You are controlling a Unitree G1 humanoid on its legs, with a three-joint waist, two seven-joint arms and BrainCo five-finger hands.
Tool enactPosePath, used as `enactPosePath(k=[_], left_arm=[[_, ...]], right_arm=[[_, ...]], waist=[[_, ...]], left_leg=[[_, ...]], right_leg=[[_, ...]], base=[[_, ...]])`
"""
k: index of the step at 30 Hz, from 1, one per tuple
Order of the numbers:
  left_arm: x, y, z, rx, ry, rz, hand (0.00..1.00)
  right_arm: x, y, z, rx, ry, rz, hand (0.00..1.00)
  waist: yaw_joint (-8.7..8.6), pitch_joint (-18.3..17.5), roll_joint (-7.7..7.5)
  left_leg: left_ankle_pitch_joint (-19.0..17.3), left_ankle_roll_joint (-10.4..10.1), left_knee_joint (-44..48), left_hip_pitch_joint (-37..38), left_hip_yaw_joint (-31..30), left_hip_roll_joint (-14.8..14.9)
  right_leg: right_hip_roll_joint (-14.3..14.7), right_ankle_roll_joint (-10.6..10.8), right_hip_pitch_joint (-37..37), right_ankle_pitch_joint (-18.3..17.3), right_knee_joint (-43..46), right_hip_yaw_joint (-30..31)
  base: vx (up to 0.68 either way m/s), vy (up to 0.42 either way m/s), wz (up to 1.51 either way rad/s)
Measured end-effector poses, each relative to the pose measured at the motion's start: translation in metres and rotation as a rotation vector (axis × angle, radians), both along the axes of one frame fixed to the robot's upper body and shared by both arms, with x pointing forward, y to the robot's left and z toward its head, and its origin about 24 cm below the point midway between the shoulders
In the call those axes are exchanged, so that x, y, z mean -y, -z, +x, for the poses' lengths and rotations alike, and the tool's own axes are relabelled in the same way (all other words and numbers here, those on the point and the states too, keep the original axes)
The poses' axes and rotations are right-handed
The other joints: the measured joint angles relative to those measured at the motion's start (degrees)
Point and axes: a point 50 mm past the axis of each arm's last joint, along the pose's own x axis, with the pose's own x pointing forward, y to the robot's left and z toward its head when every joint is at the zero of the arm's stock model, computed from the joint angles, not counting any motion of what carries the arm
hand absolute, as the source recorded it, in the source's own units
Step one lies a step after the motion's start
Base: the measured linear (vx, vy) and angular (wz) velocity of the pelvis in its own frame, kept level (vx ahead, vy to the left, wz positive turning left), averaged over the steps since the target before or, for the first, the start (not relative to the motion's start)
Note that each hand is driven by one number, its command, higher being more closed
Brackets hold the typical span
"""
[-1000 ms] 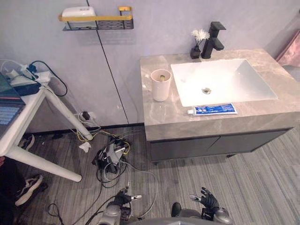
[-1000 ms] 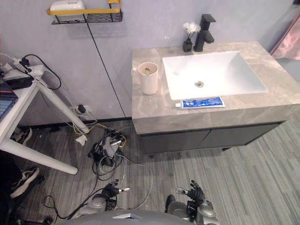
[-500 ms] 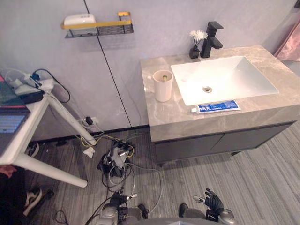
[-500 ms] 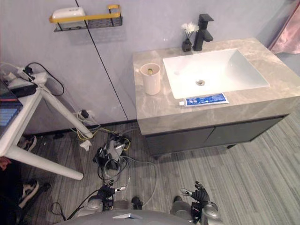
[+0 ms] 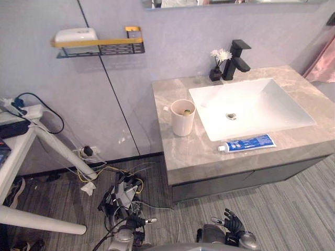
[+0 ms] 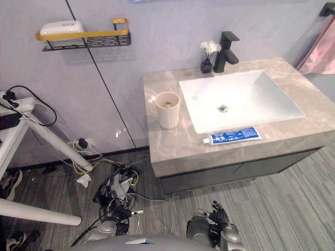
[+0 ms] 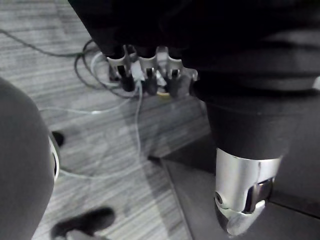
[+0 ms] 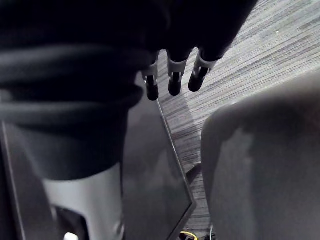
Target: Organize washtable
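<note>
Toothpaste (image 5: 246, 144) beside sink (image 5: 264, 104) (cup (image 5: 182, 119) perhaps occupied)

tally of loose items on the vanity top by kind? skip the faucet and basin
cup: 1
toothpaste tube: 1
vase with white flowers: 1
total: 3

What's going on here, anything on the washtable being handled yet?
Nothing is being handled yet. The robot stands back from the grey marble washtable. Its left hand and right hand hang low over the floor, open and empty. On the washtable, a beige cup stands upright to the left of the white rectangular sink. A blue toothpaste tube lies flat in front of the sink, apart from the cup.
</note>
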Motion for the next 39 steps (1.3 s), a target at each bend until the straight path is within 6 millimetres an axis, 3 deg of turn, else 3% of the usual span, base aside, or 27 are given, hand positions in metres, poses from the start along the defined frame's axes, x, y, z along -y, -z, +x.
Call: enactPosePath(k=[1, 2, 4, 5, 7, 10, 15, 16, 22, 28, 31, 34, 37, 39], left_arm=[[0.006, 0.0, 0.001, 0.0, 0.002, -0.021, 0.0], [0.008, 0.0, 0.001, 0.0, 0.001, -0.031, 0.0], [0.009, 0.0, 0.001, 0.002, 0.001, -0.038, 0.0], [0.01, 0.0, 0.0, 0.002, -0.016, -0.048, 0.0], [0.006, 0.001, -0.002, -0.001, -0.039, -0.045, 0.0], [0.0, 0.0, -0.001, 0.0, -0.06, -0.035, 0.0], [-0.001, 0.001, -0.002, -0.004, -0.064, -0.035, 0.0], [0.0, 0.004, -0.009, -0.039, -0.03, -0.025, 0.0], [0.001, 0.004, -0.009, -0.039, -0.031, -0.027, 0.0], [0.0, 0.006, -0.012, -0.052, -0.104, -0.073, 0.0], [-0.005, 0.007, -0.016, -0.061, -0.194, -0.105, 0.0], [-0.009, 0.008, -0.019, -0.072, -0.243, -0.12, 0.0], [-0.009, 0.008, -0.019, -0.071, -0.248, -0.131, 0.0], [-0.011, 0.008, -0.019, -0.067, -0.277, -0.134, 0.0]], right_arm=[[0.005, -0.001, 0.002, 0.006, 0.009, -0.011, 0.0], [0.008, -0.002, 0.001, 0.007, 0.023, -0.015, 0.0], [0.011, -0.001, -0.002, -0.007, 0.024, -0.023, 0.0], [0.013, -0.001, -0.003, -0.01, 0.019, -0.03, 0.0], [0.011, -0.001, -0.002, -0.01, 0.0, -0.029, 0.0], [0.001, 0.001, -0.004, -0.017, -0.021, 0.001, 0.0], [-0.001, 0.005, -0.011, -0.046, -0.016, 0.01, 0.0], [-0.002, 0.008, -0.019, -0.067, 0.012, 0.026, 0.0], [-0.001, 0.008, -0.019, -0.066, 0.016, 0.025, 0.0], [0.017, 0.012, -0.041, -0.107, 0.244, 0.054, 0.0], [0.024, 0.018, -0.074, -0.202, 0.418, 0.085, 0.0], [0.023, 0.021, -0.09, -0.225, 0.576, 0.129, 0.0], [0.021, 0.023, -0.096, -0.236, 0.655, 0.154, 0.0], [0.022, 0.022, -0.087, -0.209, 0.671, 0.166, 0.0]], waist=[[0.1, 0.59, 1.77], [0.07, 0.99, 1.46], [0.17, 0.93, 2.24], [0.22, 0.72, 3.06], [0.83, 0.26, 3.13], [0.81, 0.02, 1.68], [1.11, -1.2, 1.77], [0.14, -3.62, 0.39], [0.13, -3.58, 0.65], [0.12, -4.21, 1.54], [0.13, -4.51, 1.59], [-0.23, -4.53, 1.54], [-0.78, -4.52, 1.55], [-1.33, -4.45, 1.43]], left_leg=[[0.37, -0.53, 2.41, -1.0, -0.5, 1.11], [0.1, -0.49, 3.71, -1.92, -0.9, 1.5], [0.12, -0.64, -0.58, -0.09, -0.68, 2.06], [3.42, -0.31, -2.98, -0.3, -0.71, 2.98], [3.21, -0.38, -2.27, -0.33, -1.31, 3.48], [3.33, -0.48, -2.53, -2.45, -4.25, 3.27], [4.89, -0.47, -4.67, -2.15, -5.91, 2.54], [12.13, -1.31, -14.75, -0.37, -6.87, 2.49], [12.13, -1.3, -14.8, -0.4, -6.81, 2.51], [12.54, -1.18, -17.08, -0.43, -5.4, 2.52], [13.01, -1.38, -19.0, -0.37, -4.85, 2.7], [13.0, -1.4, -19.09, -0.48, -3.99, 2.75], [13.05, -1.49, -19.07, -0.47, -2.85, 2.85], [13.49, -2.17, -19.05, -0.47, -1.47, 2.94]], right_leg=[[0.79, -1.09, 0.9, 0.81, -0.6, -0.5], [0.74, -1.16, 2.35, 0.74, -1.61, -0.54], [1.12, -1.15, 6.27, 0.74, -4.17, -1.86], [2.01, -1.13, 7.97, 0.72, -5.13, -2.65], [2.47, -0.84, 9.44, 0.48, -6.84, -3.14], [2.2, -0.23, 10.24, 0.85, -10.08, -5.74], [1.87, 0.44, 12.44, 1.41, -13.27, -7.19], [3.82, 0.07, 12.99, 6.79, -20.14, -7.61], [3.84, 0.05, 12.89, 6.77, -20.12, -7.57], [4.17, 0.5, 12.13, 7.0, -22.05, -6.94], [4.6, 0.6, 12.22, 7.58, -23.84, -6.98], [4.69, 0.45, 12.85, 8.24, -25.45, -7.1], [4.69, 0.43, 13.56, 8.27, -26.08, -7.89], [4.67, 0.41, 13.85, 8.27, -26.09, -8.3]], base=[[0.17, -0.123, 0.18], [0.14, -0.124, 0.15], [0.03, -0.076, 0.16], [-0.01, 0.001, 0.1], [0.03, 0.02, 0.16], [0.03, 0.011, 0.47], [0.0, 0.012, 0.25], [0.0, 0.002, 0.03], [0.0, 0.0, 0.0], [0.02, 0.011, -0.07], [0.09, 0.008, 0.0], [0.12, 0.002, -0.02], [0.1, -0.008, 0.11], [0.05, -0.013, 0.11]])
